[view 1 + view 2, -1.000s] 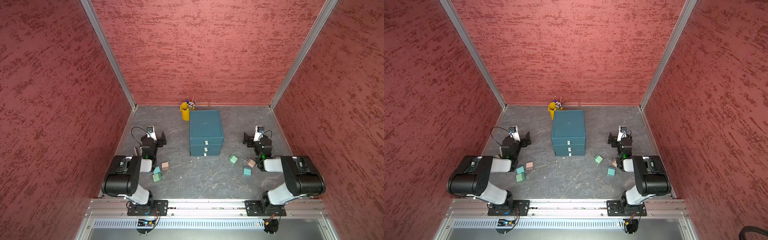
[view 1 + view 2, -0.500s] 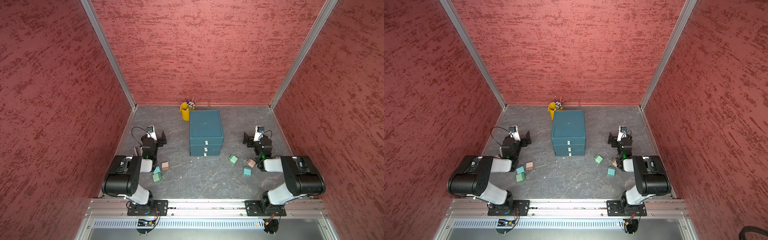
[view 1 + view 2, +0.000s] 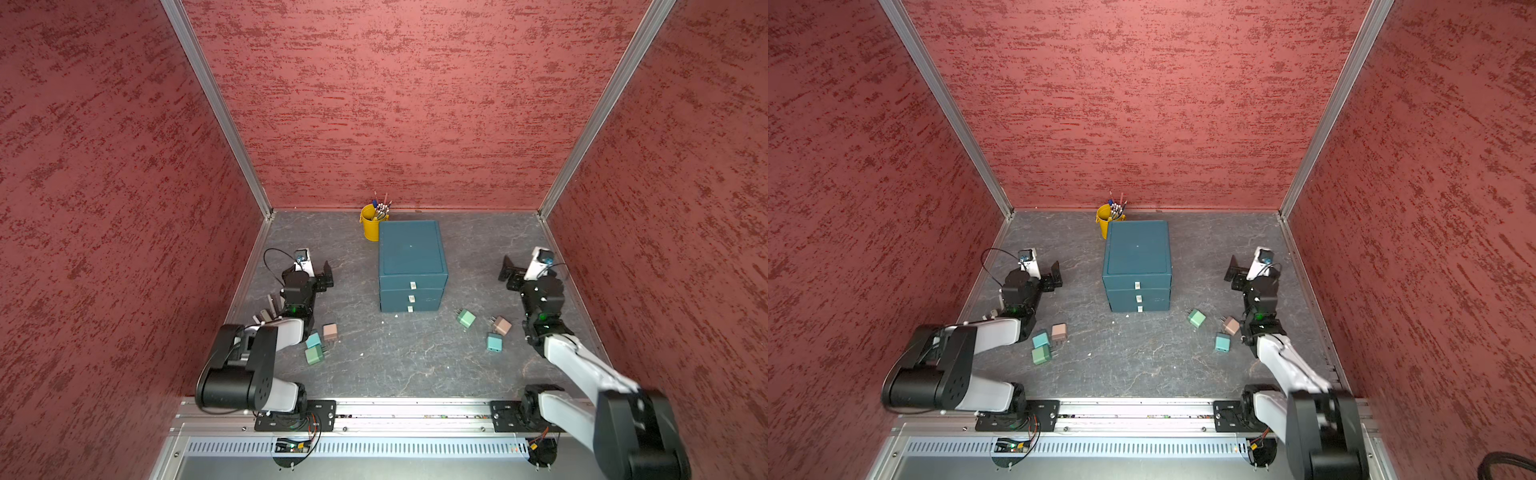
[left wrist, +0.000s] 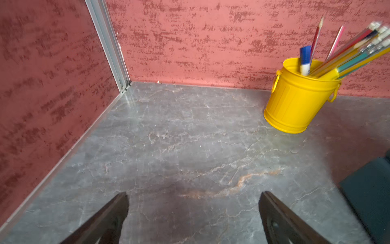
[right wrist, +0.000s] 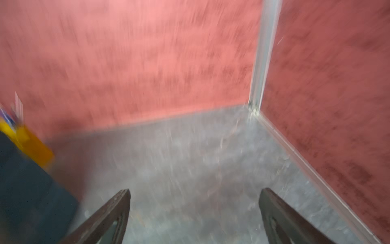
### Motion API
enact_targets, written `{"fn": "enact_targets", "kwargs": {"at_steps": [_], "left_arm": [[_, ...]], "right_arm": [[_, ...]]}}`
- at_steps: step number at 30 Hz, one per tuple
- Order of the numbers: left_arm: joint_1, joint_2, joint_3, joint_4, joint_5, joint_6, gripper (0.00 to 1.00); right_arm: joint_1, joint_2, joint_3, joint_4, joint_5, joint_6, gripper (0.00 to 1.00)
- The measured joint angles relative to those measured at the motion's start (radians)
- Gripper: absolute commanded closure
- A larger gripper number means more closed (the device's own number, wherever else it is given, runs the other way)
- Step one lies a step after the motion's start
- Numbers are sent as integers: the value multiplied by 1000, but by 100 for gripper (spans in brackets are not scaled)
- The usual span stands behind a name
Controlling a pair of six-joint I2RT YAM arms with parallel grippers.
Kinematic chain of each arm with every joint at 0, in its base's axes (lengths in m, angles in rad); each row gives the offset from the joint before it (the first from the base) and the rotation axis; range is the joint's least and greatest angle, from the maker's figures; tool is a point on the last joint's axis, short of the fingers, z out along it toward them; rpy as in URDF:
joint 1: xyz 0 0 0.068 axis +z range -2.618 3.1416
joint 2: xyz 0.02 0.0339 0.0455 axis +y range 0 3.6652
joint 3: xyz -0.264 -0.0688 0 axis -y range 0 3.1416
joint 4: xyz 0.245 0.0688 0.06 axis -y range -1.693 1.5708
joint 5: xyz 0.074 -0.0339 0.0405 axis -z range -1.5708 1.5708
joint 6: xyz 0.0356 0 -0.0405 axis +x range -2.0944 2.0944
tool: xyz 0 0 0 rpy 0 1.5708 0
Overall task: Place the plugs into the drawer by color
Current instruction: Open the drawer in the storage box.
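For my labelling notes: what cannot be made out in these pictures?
Inside the drawer: all fronts shut, both top views.
Pen cup: smeared by motion blur, right wrist view.
The drawer: cut by the edge, left wrist view.
Flat strips: partly behind the left arm, in a top view.
Plugs: prongs too small to count, both top views.

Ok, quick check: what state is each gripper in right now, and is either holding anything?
Left gripper: open, holding nothing.
Right gripper: open, holding nothing.
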Motion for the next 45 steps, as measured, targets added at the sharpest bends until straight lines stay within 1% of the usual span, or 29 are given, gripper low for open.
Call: {"fn": "enact_targets", "kwargs": {"at_steps": [2, 3, 4, 5, 6, 8, 9, 11, 12, 13, 14, 15, 16, 17, 19, 21, 22, 27, 29, 31, 34, 36, 37, 38, 41, 45], "left_arm": [[-35, -68, 105, -128, -32, -29, 0], [-49, -96, 166, -202, -42, -58, 0], [-60, -122, 241, -293, -47, -97, 0], [-70, -140, 315, -382, -45, -144, 0], [-76, -152, 366, -441, -38, -182, 0], [-107, -187, 452, -566, -2, -278, 0], [-130, -199, 470, -605, 14, -312, 0], [-217, -213, 505, -703, 39, -384, 1], [-264, -205, 528, -749, 46, -412, 2], [-314, -187, 559, -799, 52, -435, 4], [-365, -163, 594, -846, 58, -456, 5], [-400, -143, 622, -879, 60, -468, 5], [-440, -120, 651, -911, 66, -484, 6], [-472, -104, 671, -936, 70, -499, 6], [-517, -87, 693, -982, 77, -521, 8], [-536, -70, 716, -1033, 82, -543, 13], [-538, -57, 733, -1059, 86, -552, 16], [-537, 19, 778, -1131, 128, -576, 24], [-538, 44, 778, -1157, 140, -584, 26], [-536, 52, 777, -1173, 143, -590, 27], [-537, 52, 766, -1191, 146, -595, 27], [-537, 52, 752, -1197, 147, -597, 28], [-537, 51, 744, -1195, 148, -601, 28], [-537, 49, 742, -1190, 148, -601, 28], [-537, 40, 733, -1186, 147, -602, 30], [-537, 39, 731, -1181, 145, -600, 34]], "right_arm": [[-1, -182, -3, -80, 57, 124, 2], [-5, -249, -14, -118, 67, 167, 1], [-11, -304, -17, -191, 73, 212, 2], [-18, -316, 0, -280, 73, 250, 2], [-21, -296, 32, -377, 73, 281, 2], [-19, -188, 156, -602, 72, 336, 2], [-18, -131, 226, -697, 72, 356, 1], [-16, -4, 379, -879, 81, 375, 2], [-16, 35, 433, -943, 90, 375, 3], [-16, 74, 492, -1011, 111, 374, 6], [-17, 105, 541, -1072, 132, 374, 11], [-21, 127, 579, -1120, 142, 373, 12], [-29, 143, 613, -1166, 136, 371, 17], [-32, 150, 636, -1199, 109, 364, 24], [-31, 139, 647, -1228, 31, 364, 31], [31, 110, 645, -1255, -40, 374, 32], [92, 93, 645, -1264, -52, 381, 31], [499, 30, 646, -1286, -51, 438, 30], [654, 52, 651, -1291, -23, 469, 30], [782, 101, 673, -1291, 17, 493, 30], [938, 216, 711, -1248, 65, 521, 30], [998, 286, 720, -1205, 77, 533, 32], [1015, 321, 726, -1189, 80, 541, 36], [1022, 354, 733, -1173, 85, 547, 38], [1025, 428, 753, -1130, 116, 566, 40], [1025, 468, 759, -1089, 169, 587, 45]]}}
